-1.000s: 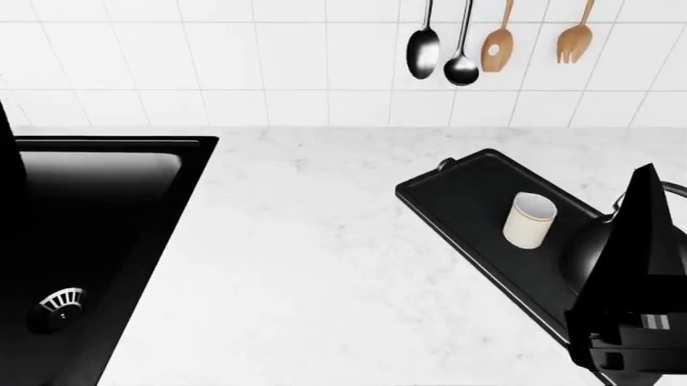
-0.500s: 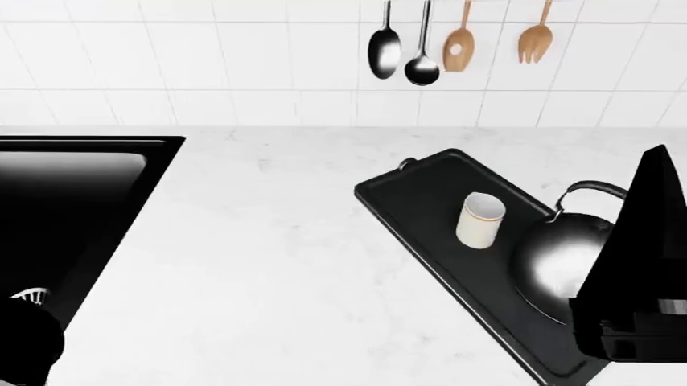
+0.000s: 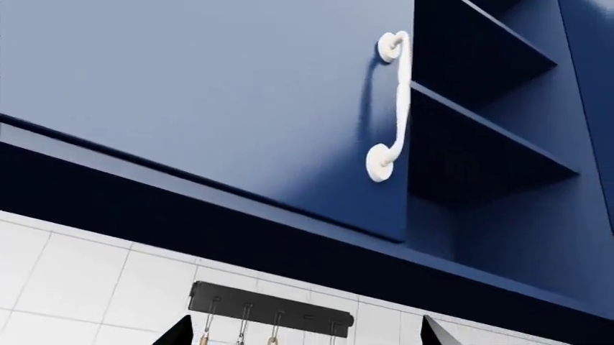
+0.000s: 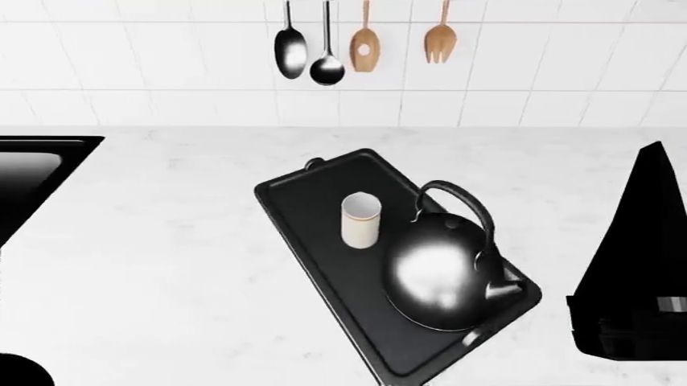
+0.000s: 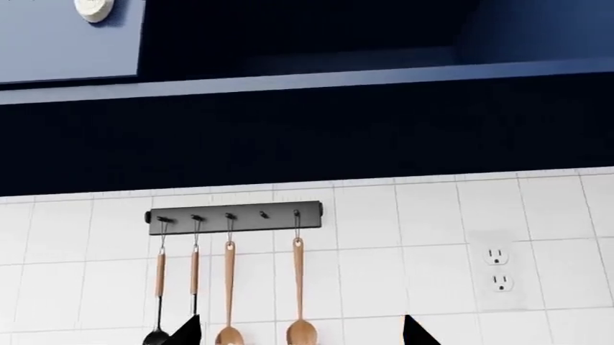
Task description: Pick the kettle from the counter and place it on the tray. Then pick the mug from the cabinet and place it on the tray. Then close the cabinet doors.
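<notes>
— Now, where do the task's things stand on the counter (image 4: 183, 265)?

— Head view: the tray (image 4: 311, 233) lies askew at centre, its long axis running from 11 o'clock to 5 o'clock. The mug (image 4: 362, 219) stands upright on the half nearer the wall. The kettle (image 4: 442, 269) sits on the other half, at 4 o'clock of the mug, close beside it though contact cannot be told; its handle (image 4: 464, 203) arches upward.

— And around the tray?

— A corner of the sink (image 4: 38, 173) shows at 9 o'clock, well apart from the tray. Four utensils (image 4: 327, 50) hang on the tiled wall (image 4: 161, 64) at 12 o'clock.

— What do the wrist views show?

— Left wrist: a blue cabinet door (image 3: 211, 108) with a white handle (image 3: 392, 108), open shelves (image 3: 479, 136) beside it, and a utensil rail (image 3: 269, 316) on the tiles below. Right wrist: the cabinet underside (image 5: 307, 122), the same rail (image 5: 235, 215), and a wall socket (image 5: 497, 267).

— The grippers?

— The left gripper (image 3: 305, 332) shows only two dark fingertips set wide apart, nothing between them. The right gripper (image 5: 302, 332) likewise: tips spread, nothing held. In the head view a dark arm part (image 4: 639, 265) stands at 3 o'clock.
</notes>
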Motion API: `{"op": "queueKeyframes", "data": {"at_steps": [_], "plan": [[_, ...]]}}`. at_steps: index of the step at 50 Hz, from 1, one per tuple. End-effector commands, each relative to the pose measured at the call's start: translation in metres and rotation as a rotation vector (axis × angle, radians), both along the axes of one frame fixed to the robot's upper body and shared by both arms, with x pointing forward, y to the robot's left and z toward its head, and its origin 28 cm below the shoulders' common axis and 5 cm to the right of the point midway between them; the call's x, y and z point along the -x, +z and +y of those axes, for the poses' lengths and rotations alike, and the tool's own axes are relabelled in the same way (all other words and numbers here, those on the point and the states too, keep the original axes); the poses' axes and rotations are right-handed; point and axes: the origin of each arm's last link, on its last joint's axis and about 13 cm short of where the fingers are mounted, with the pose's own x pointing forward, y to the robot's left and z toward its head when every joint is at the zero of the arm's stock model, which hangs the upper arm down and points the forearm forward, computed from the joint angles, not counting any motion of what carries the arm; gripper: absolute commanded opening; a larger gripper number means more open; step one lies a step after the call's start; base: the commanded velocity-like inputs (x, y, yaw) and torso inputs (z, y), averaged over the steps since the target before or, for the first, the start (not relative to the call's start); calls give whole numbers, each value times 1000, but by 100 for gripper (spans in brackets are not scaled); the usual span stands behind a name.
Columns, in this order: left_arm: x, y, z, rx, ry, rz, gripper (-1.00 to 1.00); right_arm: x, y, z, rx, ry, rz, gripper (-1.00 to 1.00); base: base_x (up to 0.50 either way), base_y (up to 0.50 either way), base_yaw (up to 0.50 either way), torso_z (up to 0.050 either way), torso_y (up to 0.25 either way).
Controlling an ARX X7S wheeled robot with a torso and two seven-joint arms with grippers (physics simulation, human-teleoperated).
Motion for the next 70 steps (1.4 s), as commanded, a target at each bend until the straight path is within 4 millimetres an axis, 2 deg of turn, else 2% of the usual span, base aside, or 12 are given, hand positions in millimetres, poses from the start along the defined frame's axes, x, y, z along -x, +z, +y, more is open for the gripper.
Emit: {"op": "queueKeyframes", "data": {"at_steps": [1, 36, 44, 49, 52, 54, 55, 58, 60, 61, 63, 70], "plan": [[6, -4, -1, 5, -15, 6, 100, 0, 0, 0, 2, 2, 1, 100, 3, -500, 0, 0, 0], [5, -6, -2, 3, -16, 17, 100, -2, 2, 1, 9, 3, -9, 100, 2, -500, 0, 0, 0], [5, -7, -2, 2, -18, 19, 100, -4, 4, 1, 7, -17, -17, 100, 2, -500, 0, 0, 0], [3, -8, -2, -1, -15, 22, 100, -11, 9, 1, 34, -84, -41, 100, 0, 0, 0, 0, 0], [3, -9, -2, -2, -15, 23, 100, -21, 24, 2, 48, -130, -51, 100, 0, 0, 0, 0, 0], [3, -9, -1, 3, -12, 24, 100, -24, 37, -21, 125, -208, 35, 100, 0, 0, 0, 0, 0], [2, -9, -1, 0, -12, 26, 100, -25, 46, -24, 156, -280, 83, 100, 0, 0, 0, 0, 0], [2, -9, -1, 0, -12, 25, 100, -11, 67, -30, 194, -523, 208, 100, 0, 0, 0, 0, 0], [2, -9, -1, -2, -11, 24, 100, 10, 85, -24, 114, -511, 217, 100, 0, 0, 0, 0, 0], [2, -9, -2, -2, -12, 26, 100, 23, 93, -22, 75, -483, 212, 100, 0, 0, 0, 0, 0], [2, -10, -2, -6, -14, 28, 100, 41, 110, -23, 4, -528, -35, 100, 0, 0, 0, 0, 0], [2, -10, -3, -10, -19, 31, 100, 47, 127, -33, -20, -532, -94, 100, 0, 0, 0, 0, 0]]}}
